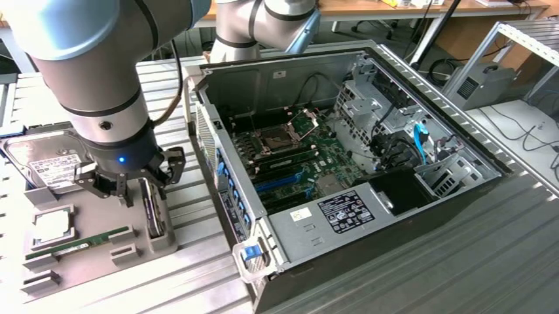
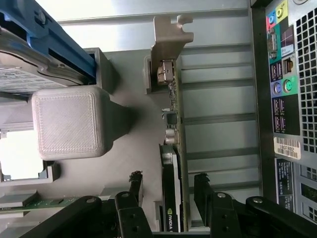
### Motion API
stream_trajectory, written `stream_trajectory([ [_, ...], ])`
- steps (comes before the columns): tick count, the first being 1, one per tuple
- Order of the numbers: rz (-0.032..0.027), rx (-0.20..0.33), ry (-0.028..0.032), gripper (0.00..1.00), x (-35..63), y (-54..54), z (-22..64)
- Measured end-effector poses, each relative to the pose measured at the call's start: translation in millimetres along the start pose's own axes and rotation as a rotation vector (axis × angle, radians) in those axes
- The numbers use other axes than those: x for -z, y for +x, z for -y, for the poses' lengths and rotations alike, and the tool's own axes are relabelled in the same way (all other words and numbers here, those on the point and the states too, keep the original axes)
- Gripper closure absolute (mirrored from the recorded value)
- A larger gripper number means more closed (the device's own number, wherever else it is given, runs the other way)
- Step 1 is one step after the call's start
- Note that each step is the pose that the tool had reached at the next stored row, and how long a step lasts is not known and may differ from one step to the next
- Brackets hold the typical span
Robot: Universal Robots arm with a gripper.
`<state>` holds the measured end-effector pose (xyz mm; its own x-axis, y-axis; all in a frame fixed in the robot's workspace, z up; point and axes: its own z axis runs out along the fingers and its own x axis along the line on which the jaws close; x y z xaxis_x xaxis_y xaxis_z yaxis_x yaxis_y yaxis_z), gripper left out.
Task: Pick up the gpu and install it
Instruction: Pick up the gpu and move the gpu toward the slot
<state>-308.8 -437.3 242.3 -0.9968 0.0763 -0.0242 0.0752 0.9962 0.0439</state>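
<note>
The gpu (image 2: 174,148) is a slim dark card standing on edge in a grey holder (image 1: 162,243), with its silver bracket (image 2: 167,34) at one end. In the exterior view the gpu (image 1: 154,212) stands to the left of the open computer case (image 1: 349,163). My gripper (image 2: 168,186) is open and straddles the card, one black finger (image 2: 136,184) on each side with a gap to the card. From outside, the gripper (image 1: 140,191) hangs just over the card's far end. Nothing is held.
The grey fixture tray (image 1: 88,261) also carries a hard drive (image 1: 48,167), a CPU (image 1: 52,226) and a green memory stick (image 1: 78,245). A grey block (image 2: 69,121) stands beside the card. The case's rear port panel (image 2: 287,99) runs close along the holder.
</note>
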Motion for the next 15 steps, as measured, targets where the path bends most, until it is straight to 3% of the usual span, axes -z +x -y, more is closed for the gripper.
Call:
stream_trajectory([
  [15, 0.0002, 0.000, -0.0001, 0.46, -2.4, -1.5, 0.5],
])
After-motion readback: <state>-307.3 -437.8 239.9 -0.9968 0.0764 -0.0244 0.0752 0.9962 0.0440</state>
